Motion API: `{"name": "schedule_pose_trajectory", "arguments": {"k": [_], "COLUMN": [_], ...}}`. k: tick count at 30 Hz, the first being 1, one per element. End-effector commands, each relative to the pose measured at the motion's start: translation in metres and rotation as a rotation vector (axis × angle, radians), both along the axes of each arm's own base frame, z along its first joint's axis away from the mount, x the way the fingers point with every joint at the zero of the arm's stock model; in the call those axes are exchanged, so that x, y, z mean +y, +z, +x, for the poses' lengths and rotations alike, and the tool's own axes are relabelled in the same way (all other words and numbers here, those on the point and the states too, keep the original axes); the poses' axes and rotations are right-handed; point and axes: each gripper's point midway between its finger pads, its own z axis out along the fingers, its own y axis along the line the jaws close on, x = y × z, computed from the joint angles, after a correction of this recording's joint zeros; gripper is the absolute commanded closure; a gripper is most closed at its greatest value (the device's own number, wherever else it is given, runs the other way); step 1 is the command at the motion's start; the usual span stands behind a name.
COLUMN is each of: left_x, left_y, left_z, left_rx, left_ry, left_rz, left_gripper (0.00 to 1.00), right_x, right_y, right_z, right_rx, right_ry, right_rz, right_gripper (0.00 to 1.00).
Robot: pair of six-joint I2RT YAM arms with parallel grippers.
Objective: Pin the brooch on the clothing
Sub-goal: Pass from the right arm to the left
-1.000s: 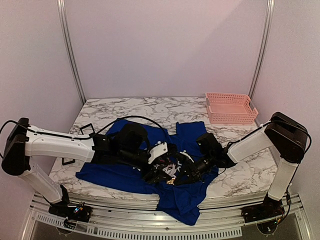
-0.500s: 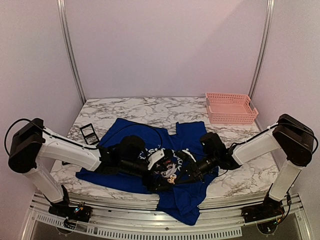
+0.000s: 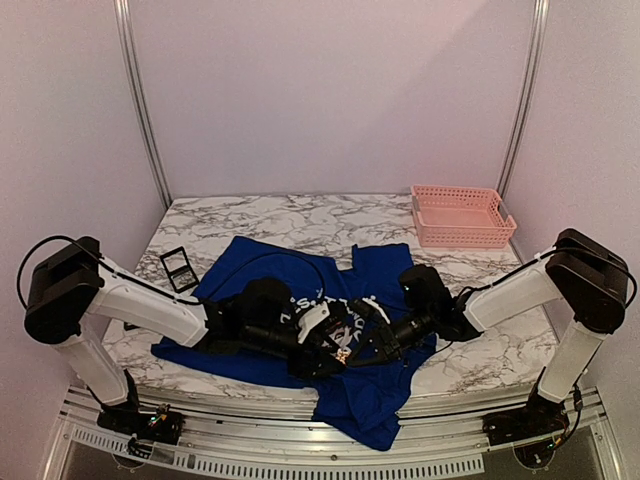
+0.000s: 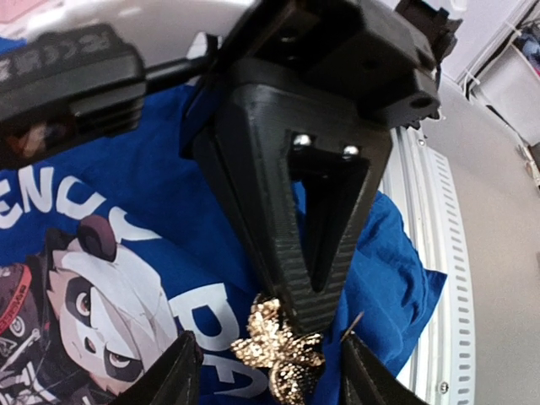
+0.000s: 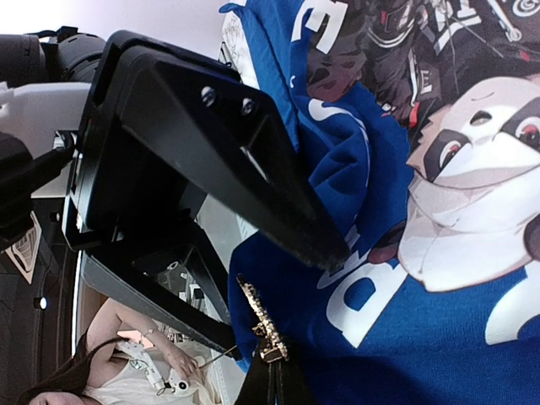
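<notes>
The clothing (image 3: 378, 268), a royal-blue T-shirt, lies spread on the marble table, and its panda print (image 4: 93, 287) faces up. A glittery gold brooch (image 4: 283, 346) is pinched at the tips of my right gripper (image 4: 308, 314), just above the white lettering. In the right wrist view the brooch (image 5: 261, 325) stands edge-on in that shut right gripper (image 5: 274, 375). My left gripper (image 4: 270, 380) is open, one finger on each side of the brooch, neither visibly touching it. From above, both grippers meet over the shirt's chest at the brooch (image 3: 342, 356).
A pink basket (image 3: 462, 215) stands at the back right. A small black frame (image 3: 178, 267) lies left of the shirt. One of the shirt's sleeves (image 3: 365, 420) hangs over the table's front edge. The left gripper's broad fingers (image 5: 219, 143) fill the right wrist view.
The left arm has dropped lower, its gripper's jaws narrowing around the brooch. The right gripper has stayed shut on the brooch.
</notes>
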Motion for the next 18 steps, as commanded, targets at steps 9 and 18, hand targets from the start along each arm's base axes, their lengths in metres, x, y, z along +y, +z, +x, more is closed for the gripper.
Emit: {"name": "schedule_pose_trajectory", "arguments": {"k": [9, 18], "left_x": [-0.001, -0.001], "left_y": [-0.004, 0.003], "left_z": [0.004, 0.006], "left_rx": [0.006, -0.011], "left_ry": [0.046, 0.054], "left_rz": [-0.010, -0.031], "left_gripper": [0.67, 0.87], "right_x": [-0.002, -0.009], "right_y": [0.010, 0.020], "right_z": [-0.003, -0.001], "right_rx": [-0.049, -0.141], "right_ry": [-0.008, -0.052], "right_rz": [0.026, 0.058], "right_gripper": [1.00, 1.00]}}
